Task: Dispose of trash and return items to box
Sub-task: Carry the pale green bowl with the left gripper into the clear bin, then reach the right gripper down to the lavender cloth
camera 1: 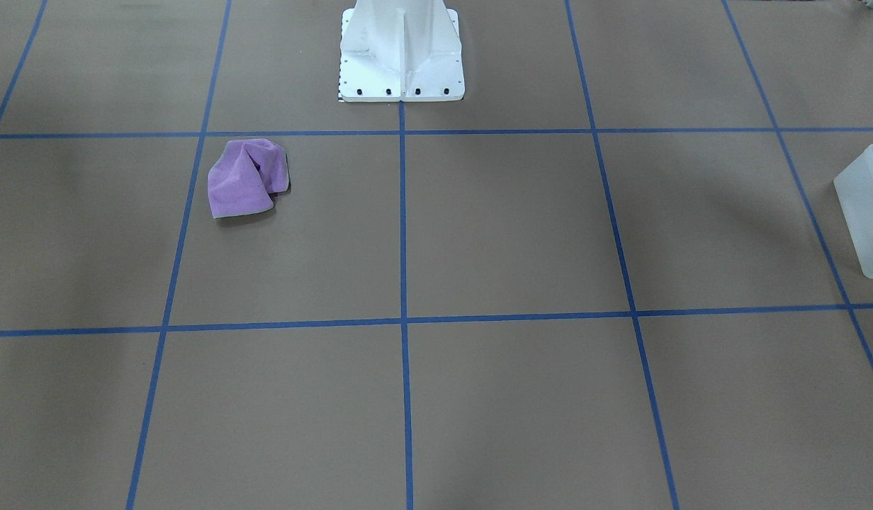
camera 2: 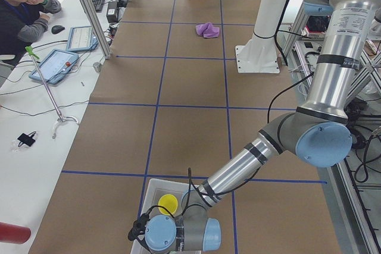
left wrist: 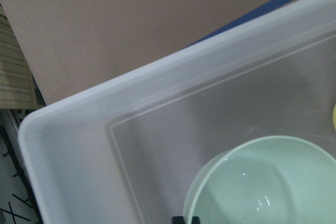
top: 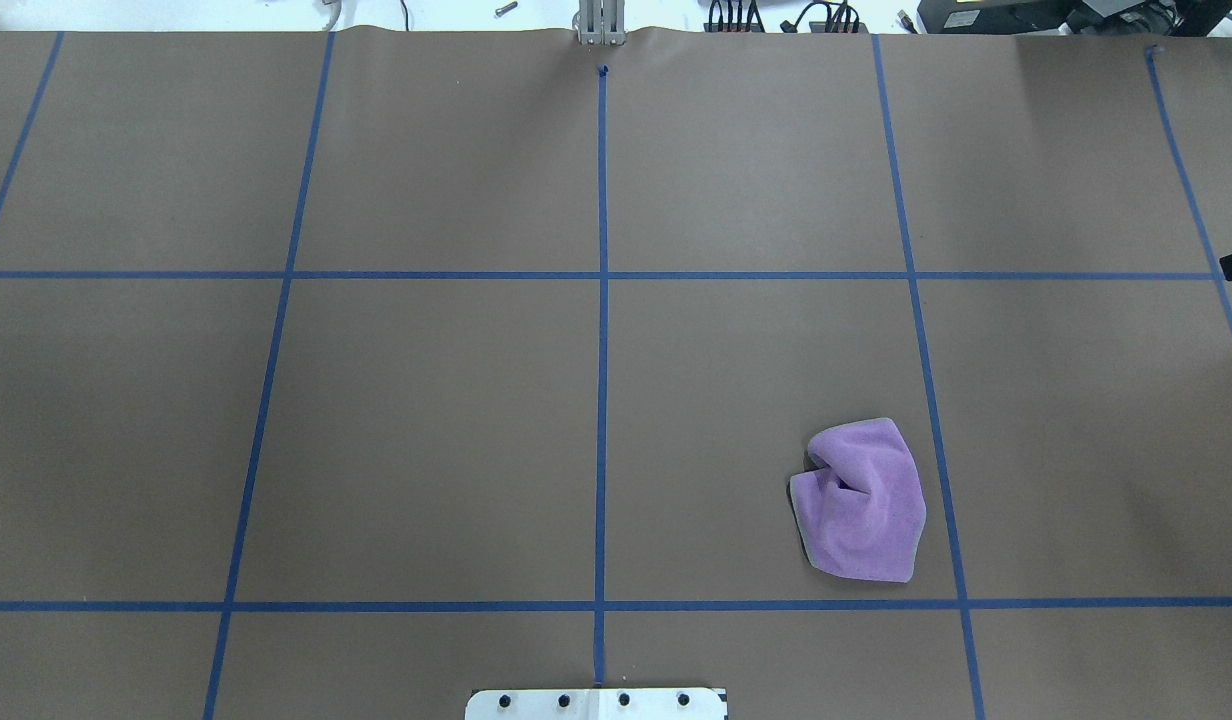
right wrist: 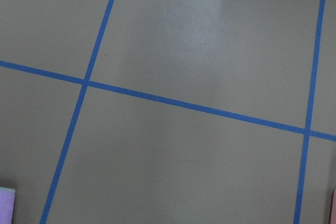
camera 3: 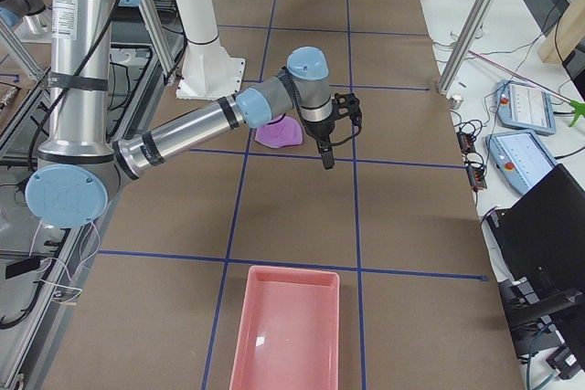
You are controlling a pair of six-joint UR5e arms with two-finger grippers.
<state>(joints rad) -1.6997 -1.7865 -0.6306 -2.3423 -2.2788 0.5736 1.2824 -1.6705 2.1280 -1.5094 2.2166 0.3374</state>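
Observation:
The frosted white box [left wrist: 105, 108] holds the pale green bowl [left wrist: 257, 187], and a sliver of the yellow cup [left wrist: 334, 116] shows at the right edge. The cup [camera 2: 168, 203] also shows in the box [camera 2: 152, 187] in the exterior left view, under my left wrist. My left gripper [left wrist: 184, 220] hangs just above the bowl's rim; only a dark tip shows, but it is nearly shut. My right gripper [camera 3: 328, 157] points down above the table, just beyond a purple cloth [camera 3: 280, 132]; I cannot tell its state.
The purple cloth [top: 861, 505] lies crumpled on the brown table on my right side. A pink tray [camera 3: 288, 326] sits at the table's right end. The white robot base [camera 1: 401, 49] stands at the table's middle edge. An operator [camera 2: 21, 10] sits beside the right end.

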